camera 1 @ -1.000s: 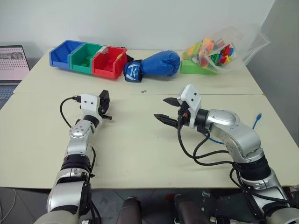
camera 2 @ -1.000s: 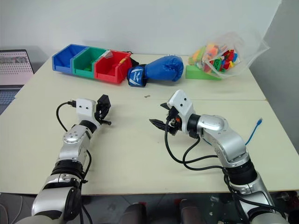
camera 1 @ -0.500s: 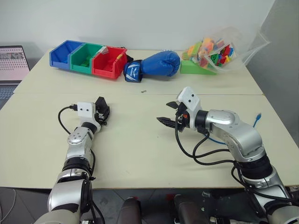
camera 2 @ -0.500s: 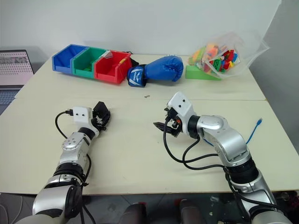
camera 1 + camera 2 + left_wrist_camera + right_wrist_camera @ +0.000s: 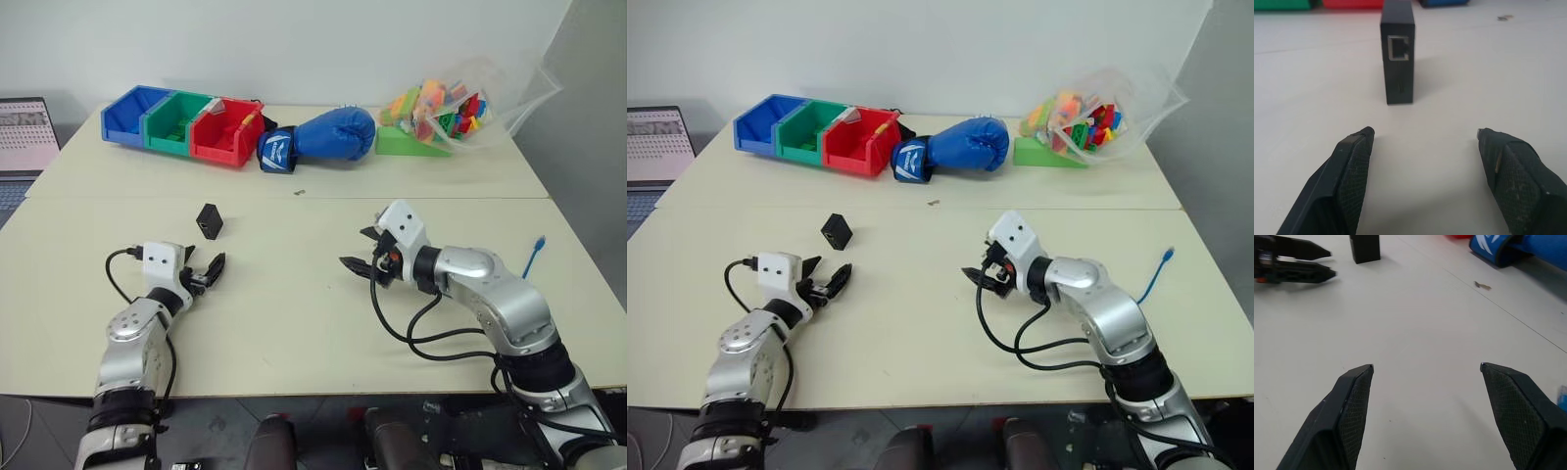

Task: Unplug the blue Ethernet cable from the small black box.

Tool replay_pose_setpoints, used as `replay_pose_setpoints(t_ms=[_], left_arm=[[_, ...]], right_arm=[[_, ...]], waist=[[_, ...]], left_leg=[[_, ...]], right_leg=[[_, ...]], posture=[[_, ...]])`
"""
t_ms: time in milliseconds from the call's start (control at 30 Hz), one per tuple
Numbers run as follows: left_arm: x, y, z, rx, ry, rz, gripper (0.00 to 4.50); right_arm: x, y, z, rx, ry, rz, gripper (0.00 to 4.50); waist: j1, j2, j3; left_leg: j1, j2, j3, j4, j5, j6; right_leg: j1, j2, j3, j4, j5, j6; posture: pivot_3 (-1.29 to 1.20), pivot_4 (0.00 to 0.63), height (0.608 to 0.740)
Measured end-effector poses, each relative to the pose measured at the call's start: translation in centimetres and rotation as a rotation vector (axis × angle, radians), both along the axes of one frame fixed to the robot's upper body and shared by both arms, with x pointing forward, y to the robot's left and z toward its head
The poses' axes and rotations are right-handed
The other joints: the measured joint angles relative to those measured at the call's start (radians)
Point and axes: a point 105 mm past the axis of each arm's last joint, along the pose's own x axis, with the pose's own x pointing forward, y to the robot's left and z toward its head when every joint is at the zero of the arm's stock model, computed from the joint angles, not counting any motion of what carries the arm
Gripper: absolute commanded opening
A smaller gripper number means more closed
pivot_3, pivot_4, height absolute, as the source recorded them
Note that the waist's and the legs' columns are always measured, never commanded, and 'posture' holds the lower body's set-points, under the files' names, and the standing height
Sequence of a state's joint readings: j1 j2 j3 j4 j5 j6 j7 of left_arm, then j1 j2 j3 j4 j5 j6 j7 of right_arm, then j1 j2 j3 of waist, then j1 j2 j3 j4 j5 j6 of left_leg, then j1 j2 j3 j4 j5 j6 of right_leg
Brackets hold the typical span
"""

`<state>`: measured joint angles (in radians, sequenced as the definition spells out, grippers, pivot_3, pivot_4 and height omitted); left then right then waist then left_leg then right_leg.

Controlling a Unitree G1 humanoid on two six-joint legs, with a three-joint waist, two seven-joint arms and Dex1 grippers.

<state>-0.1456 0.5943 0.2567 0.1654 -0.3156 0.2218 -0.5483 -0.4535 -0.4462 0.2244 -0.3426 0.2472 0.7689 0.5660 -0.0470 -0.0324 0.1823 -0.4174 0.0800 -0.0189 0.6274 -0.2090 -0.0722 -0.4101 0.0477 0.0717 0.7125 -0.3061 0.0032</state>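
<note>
Both grippers empty with jaws apart: small black box stands on edge just ahead of left gripper, its port facing the fingers and bare, and blue Ethernet cable lies well beyond right gripper, so unplugging looks done.

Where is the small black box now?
The small black box stands on the table's left half, just ahead of the open left gripper, before the red bin.

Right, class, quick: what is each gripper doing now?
Left gripper: open, empty, small black box standing just ahead.
Right gripper: open, empty.
</note>
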Motion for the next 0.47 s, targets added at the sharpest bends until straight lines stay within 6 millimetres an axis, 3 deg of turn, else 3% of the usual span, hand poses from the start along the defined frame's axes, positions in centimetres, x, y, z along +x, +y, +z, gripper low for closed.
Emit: replay_pose_setpoints(t_ms=[67, 200, 467], left_arm=[[-1.1, 1.5, 1.6, 0.085, 0.029, 0.004, 3.58], [-1.6, 1.0, 4.7, 0.096, -0.012, -0.051, 3.58], [-2.9, -0.3, 5.3, 0.044, 0.067, -0.169, 3.58]], right_arm=[[-0.4, -1.8, -1.4, -0.001, 0.043, -0.042, 3.7], [-0.6, -3.5, -0.3, 0.073, 0.038, -0.048, 3.7], [-1.3, -6.0, 0.1, 0.063, 0.037, -0.053, 3.7]], waist=[[0.002, 0.001, 0.001], [0.002, 0.001, 0.001], [-0.005, 0.001, 0.001]], left_leg=[[0.0, -0.001, 0.0, 0.0, 0.0, 0.0], [0.001, -0.001, 0.002, 0.0, 0.0, 0.0], [0.001, 0.0, 0.002, 0.0, 0.0, 0.0]], right_leg=[[0.0, -0.001, 0.0, 0.0, 0.0, 0.0], [0.0, -0.001, 0.0, -0.001, 0.0, 0.0], [0.0, 0.0, 0.0, -0.001, 0.0, 0.0]], posture=[[0.0, 0.15, 0.74], [0.0, 0.15, 0.74], [0.0, 0.15, 0.74]])
